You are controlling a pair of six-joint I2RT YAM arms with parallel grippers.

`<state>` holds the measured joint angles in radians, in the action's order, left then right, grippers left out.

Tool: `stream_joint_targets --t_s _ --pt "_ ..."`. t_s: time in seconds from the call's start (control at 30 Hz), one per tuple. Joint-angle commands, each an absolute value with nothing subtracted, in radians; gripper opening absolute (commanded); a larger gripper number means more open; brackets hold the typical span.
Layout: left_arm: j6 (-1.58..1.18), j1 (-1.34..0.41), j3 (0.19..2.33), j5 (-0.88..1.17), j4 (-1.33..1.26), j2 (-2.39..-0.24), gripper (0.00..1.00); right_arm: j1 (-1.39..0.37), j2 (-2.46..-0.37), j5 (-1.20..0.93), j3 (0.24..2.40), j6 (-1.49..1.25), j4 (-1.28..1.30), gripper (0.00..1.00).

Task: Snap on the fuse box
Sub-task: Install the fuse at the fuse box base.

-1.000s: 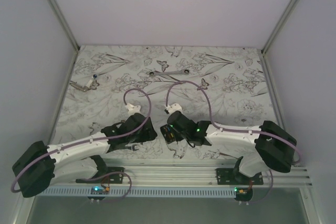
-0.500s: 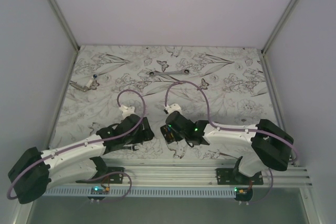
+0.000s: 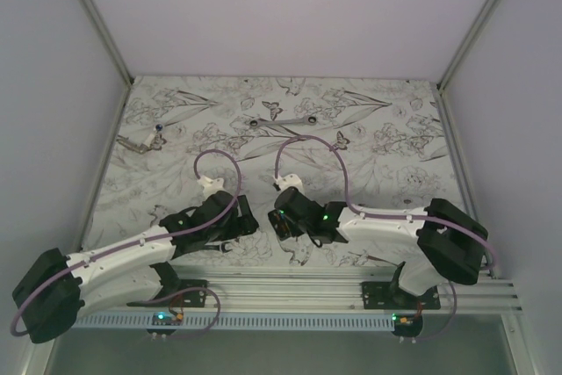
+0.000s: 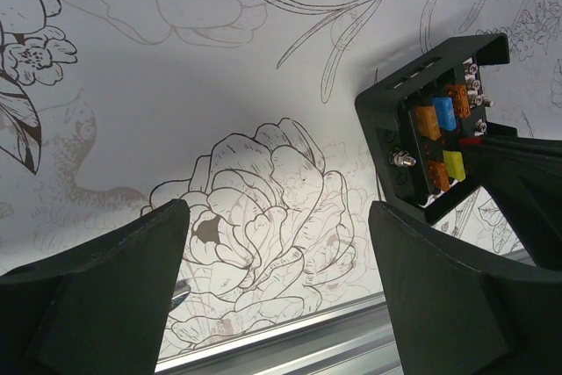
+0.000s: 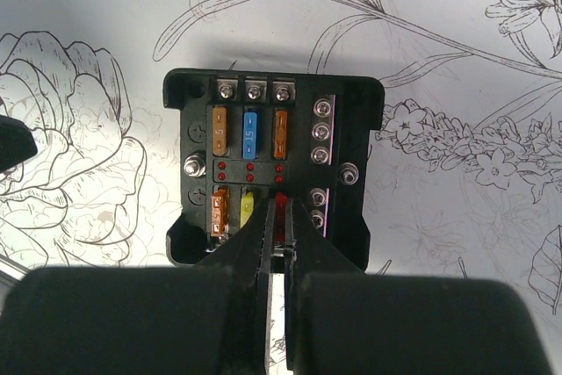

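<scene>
The fuse box (image 5: 250, 169) is a black square box lying on the flower-print table, with orange, blue and yellow fuses in its slots. My right gripper (image 5: 280, 217) is shut on a small red fuse (image 5: 281, 201) at the box's near right slot. My left gripper (image 4: 279, 212) is open with nothing between its fingers, low over the table. From there the fuse box (image 4: 435, 138) lies off to the right, apart from the fingers. In the top view both grippers sit near the table's front edge, with the fuse box (image 3: 283, 224) under the right one.
A wrench (image 3: 281, 120) lies at the back middle of the table and another (image 3: 140, 140) at the back left. An aluminium rail (image 3: 290, 283) runs along the near edge, close under the left gripper. White walls enclose the table.
My left gripper has opened wide and pulled back a little to the left, away from the fuse box. The right gripper has stayed at the box, shut.
</scene>
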<state>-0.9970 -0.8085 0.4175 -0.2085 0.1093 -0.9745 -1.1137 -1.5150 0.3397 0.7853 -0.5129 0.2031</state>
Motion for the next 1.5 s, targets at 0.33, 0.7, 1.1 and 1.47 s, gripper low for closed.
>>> stream_joint_targets --t_s 0.33,0.7,1.1,1.47 --pt "-1.006 -0.799 0.404 -0.227 0.147 -0.963 0.87 -1.134 -1.491 0.365 0.818 -0.535 0.242 0.15" --pt "-1.005 -0.798 0.405 -0.227 0.147 -0.965 0.88 -1.134 -1.511 0.36 0.824 -0.535 0.242 0.2" --pt "-1.005 -0.796 0.402 -0.226 0.15 -0.96 0.88 -1.138 -1.505 0.369 0.827 -0.537 0.247 0.2" --pt "-1.006 -0.796 0.399 -0.226 0.152 -0.951 0.88 -1.139 -1.55 0.381 0.828 -0.528 0.272 0.0"
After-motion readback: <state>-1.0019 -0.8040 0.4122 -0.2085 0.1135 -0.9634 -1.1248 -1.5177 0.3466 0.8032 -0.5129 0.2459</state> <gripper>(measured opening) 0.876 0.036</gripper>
